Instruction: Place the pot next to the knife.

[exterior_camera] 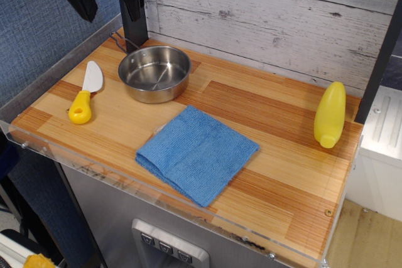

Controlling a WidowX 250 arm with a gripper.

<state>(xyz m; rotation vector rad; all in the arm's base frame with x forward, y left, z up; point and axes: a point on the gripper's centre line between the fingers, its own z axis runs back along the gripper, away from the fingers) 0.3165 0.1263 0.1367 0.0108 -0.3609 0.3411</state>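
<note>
The pot, a shallow shiny steel pan with a thin wire handle at its far left, stands upright on the wooden table at the back left. The knife, with a yellow handle and a white blade, lies on the table just left of the pot, a small gap between them. My gripper is at the top left corner, well above the pot. Its two black fingers hang spread apart and hold nothing.
A folded blue cloth lies in the middle front of the table. A yellow toy banana lies at the right edge. A white plank wall runs behind the table. A clear rim edges the table's front and left.
</note>
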